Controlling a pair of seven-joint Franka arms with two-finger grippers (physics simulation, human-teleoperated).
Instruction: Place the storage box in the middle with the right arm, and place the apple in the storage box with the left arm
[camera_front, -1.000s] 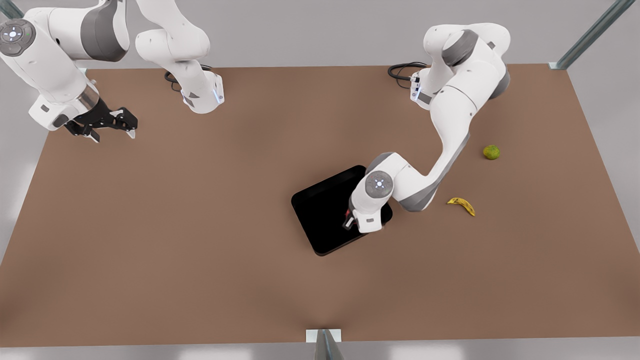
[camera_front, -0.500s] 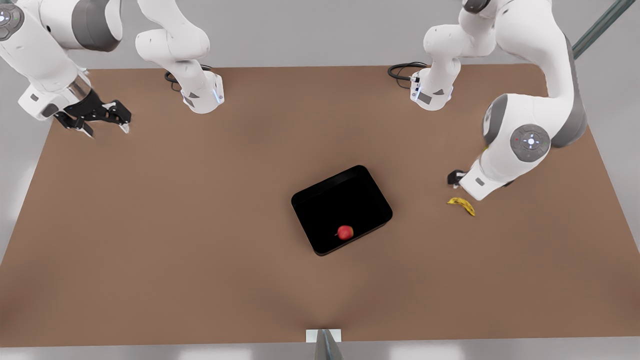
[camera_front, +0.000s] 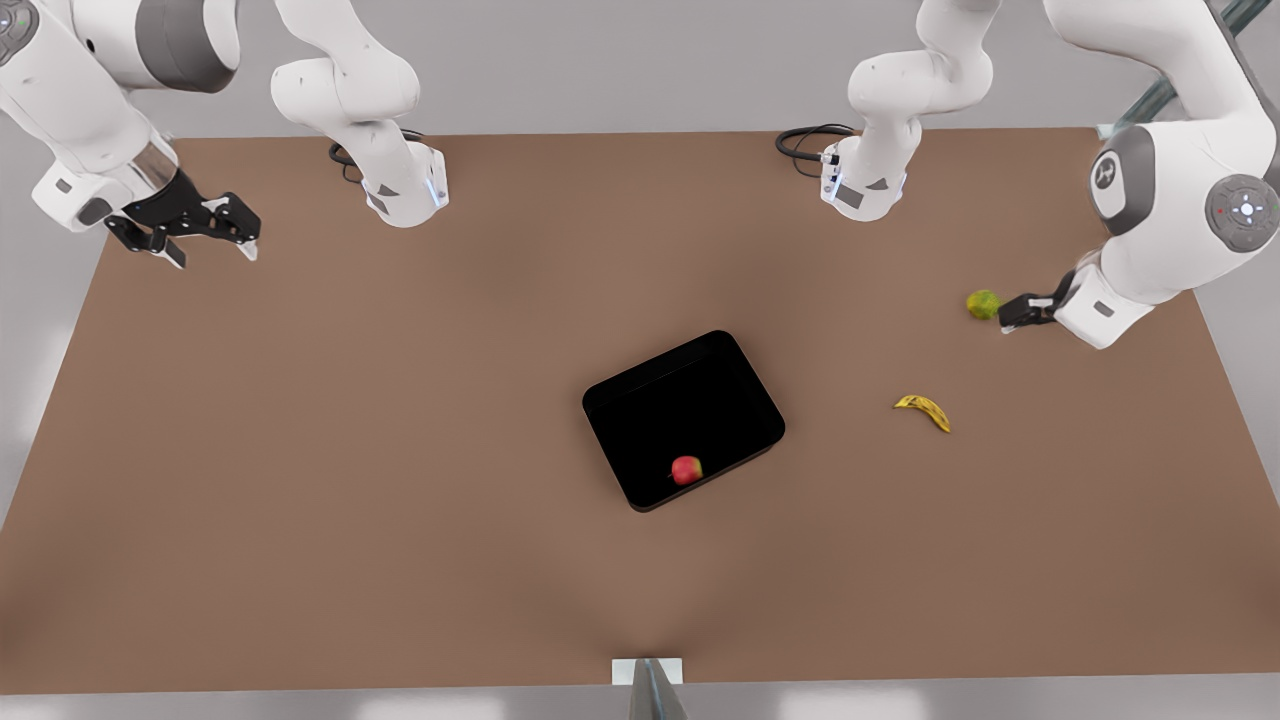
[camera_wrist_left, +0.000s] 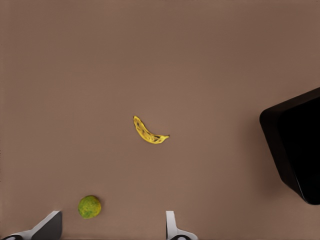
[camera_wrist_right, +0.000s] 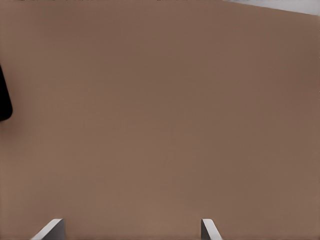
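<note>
To one side of the storage box (camera_front: 690, 400): banana (camera_front: 923, 410), green fruit (camera_front: 983, 304), well apart.

Left claw (camera_front: 1010, 316) and right claw (camera_front: 210, 245) both hang raised, fingers spread

Banana (camera_wrist_left: 148, 132), green fruit (camera_wrist_left: 89, 206), box corner (camera_wrist_left: 295, 145).

Even, diffuse light, soft render

The brown counter (camera_front: 400, 450) is evenly lit, with a faintly brighter band at 12 o'clock and only faint shadows. The storage box (camera_front: 683, 418) reads as flat black with a thin sheen along its rim. Edges look slightly smeared.
</note>
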